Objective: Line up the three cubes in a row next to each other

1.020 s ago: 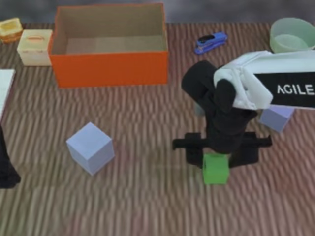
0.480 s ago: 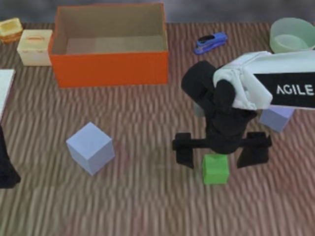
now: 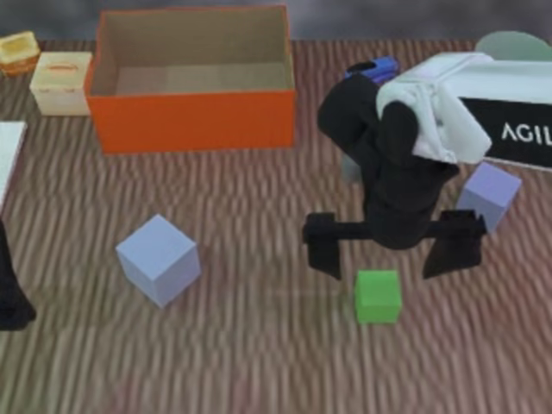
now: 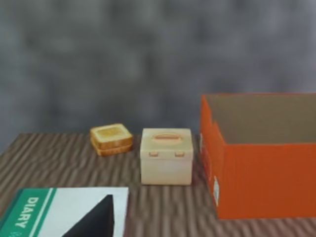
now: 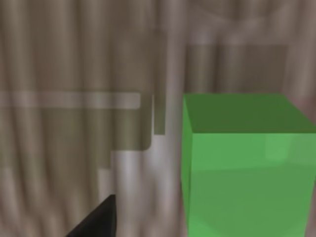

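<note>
A brown, wood-grained worktop [image 3: 259,362] under a blurred grey backdrop, and the action is right of centre. The green cube [image 3: 378,296] sits free on the surface toward the near edge, and the right gripper [image 3: 392,246] hangs just behind and above it, fingers spread wide, holding nothing. From the right wrist view the green cube [image 5: 247,168] fills the right part of the frame, standing alone on the wood. So the green one looks placed, and by my reading the step in hand is moving on to the next cube.

The purple cube [image 3: 488,195] rests close by, toward the right edge, partly tucked under the right arm. The pale blue cube [image 3: 159,259] is well apart, over on the left half. Nothing is in a row yet. The next move calls for a clean grasp on one of those two and setting it down right beside the green one, faces square, without nudging it.

The left gripper [image 3: 13,302] is parked at the left edge; whether it is spread or closed, I cannot tell.

Around the back: an open orange box [image 3: 194,116], a cream box [image 3: 60,84], toast [image 3: 19,50] in the far left corner, a blue stapler [image 3: 373,69], a green bowl [image 3: 517,43] and a diary [image 4: 54,217].
</note>
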`<state>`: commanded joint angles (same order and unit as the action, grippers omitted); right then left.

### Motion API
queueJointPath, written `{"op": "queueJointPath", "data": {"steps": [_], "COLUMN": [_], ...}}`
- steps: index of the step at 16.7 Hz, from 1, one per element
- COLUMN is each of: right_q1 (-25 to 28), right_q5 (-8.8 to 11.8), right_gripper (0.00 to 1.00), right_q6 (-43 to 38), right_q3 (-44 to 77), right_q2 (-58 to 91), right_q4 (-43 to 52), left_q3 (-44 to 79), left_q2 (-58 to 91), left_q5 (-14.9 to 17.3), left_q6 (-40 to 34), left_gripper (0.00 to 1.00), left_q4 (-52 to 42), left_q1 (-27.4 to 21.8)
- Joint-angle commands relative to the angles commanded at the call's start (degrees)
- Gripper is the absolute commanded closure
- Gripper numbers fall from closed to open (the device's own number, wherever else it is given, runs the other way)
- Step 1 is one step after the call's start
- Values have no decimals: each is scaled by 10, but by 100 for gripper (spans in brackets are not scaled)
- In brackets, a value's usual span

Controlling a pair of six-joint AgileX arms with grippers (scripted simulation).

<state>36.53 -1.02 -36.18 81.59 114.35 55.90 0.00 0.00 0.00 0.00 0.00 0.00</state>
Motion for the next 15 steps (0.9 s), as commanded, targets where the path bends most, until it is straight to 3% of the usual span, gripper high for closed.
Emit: {"op": "queueJointPath", "data": {"steps": [3, 9, 15], "right_q1": [2, -3, -56], "right_q5": [1, 1, 2], "right_gripper": [0, 0, 0], "right_q6": [1, 8, 166], "right_q3": [29, 35, 99], "right_q2": [-22, -21, 27], "right_q4": [50, 55, 79], "left_q3": [0, 0, 0], "left_q2": [0, 0, 0], "left_q5": [0, 0, 0], "left_q6": [0, 0, 0], "left_gripper": [0, 0, 0], "left_q4": [0, 0, 0], "left_q1": [0, 0, 0]}}
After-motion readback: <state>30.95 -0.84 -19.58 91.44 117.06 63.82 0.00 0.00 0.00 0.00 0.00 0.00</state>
